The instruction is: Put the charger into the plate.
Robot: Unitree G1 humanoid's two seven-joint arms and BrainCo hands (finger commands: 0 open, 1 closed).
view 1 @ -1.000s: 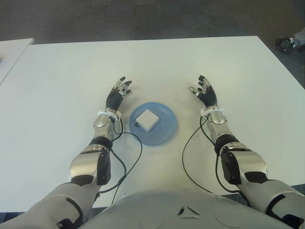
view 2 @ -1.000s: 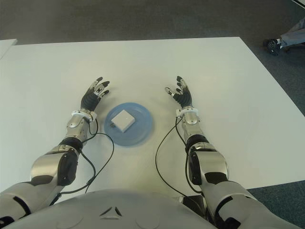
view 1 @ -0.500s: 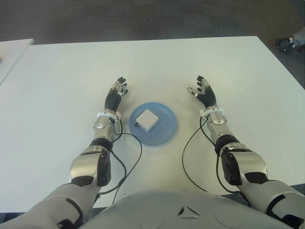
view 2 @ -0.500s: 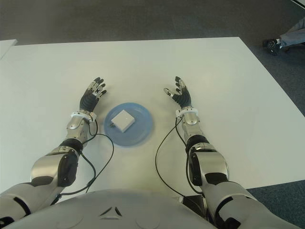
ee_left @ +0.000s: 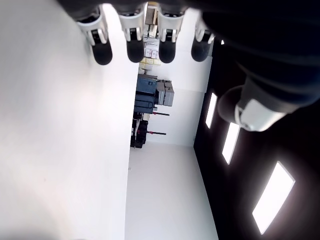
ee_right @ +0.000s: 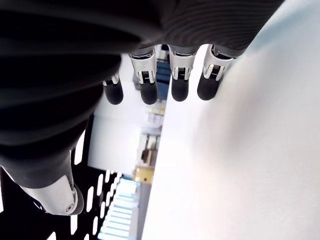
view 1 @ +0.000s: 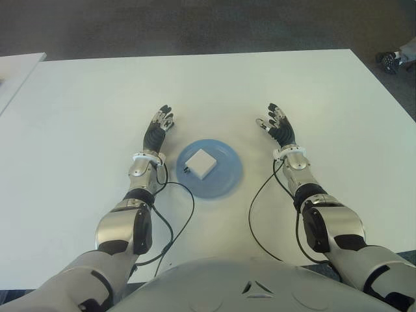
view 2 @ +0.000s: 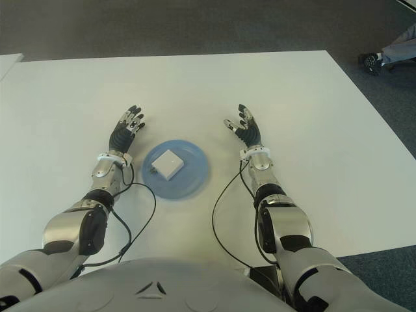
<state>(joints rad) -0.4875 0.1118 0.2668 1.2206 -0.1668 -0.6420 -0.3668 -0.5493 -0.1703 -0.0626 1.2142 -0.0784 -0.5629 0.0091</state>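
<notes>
A small white charger (view 1: 200,162), square and flat-topped with a matte plastic look, was seen lying inside a round, shallow blue plate (view 1: 227,179) on a smooth white table (view 1: 78,110). The charger sat toward the plate's 10 o'clock side, with a short dark stub showing at its 8 o'clock edge.

The left hand (view 1: 158,132) was placed at the plate's 10 o'clock, just beside the rim and apart from it; the right hand (view 1: 279,128) was placed at about 2 o'clock, farther off. Both hands were held palm-inward with the fingers extended and nothing gripped — dark ribbed hands, metallic knuckle links and black rounded fingertips could be made out. Thin black cables were seen looping from each forearm across the tabletop.

In the wrist views the fingers (ee_left: 135,30) of the left hand and the fingers (ee_right: 179,75) of the right hand were shown straight and side by side, with a bare table surface and a distant room beyond — shelving and ceiling lights not visible from the head. The plate and charger were shown only in the eye views.

Compared with a second earlier, the left hand's fingers had been opened slightly further; charger, plate and right hand were left essentially unchanged.
</notes>
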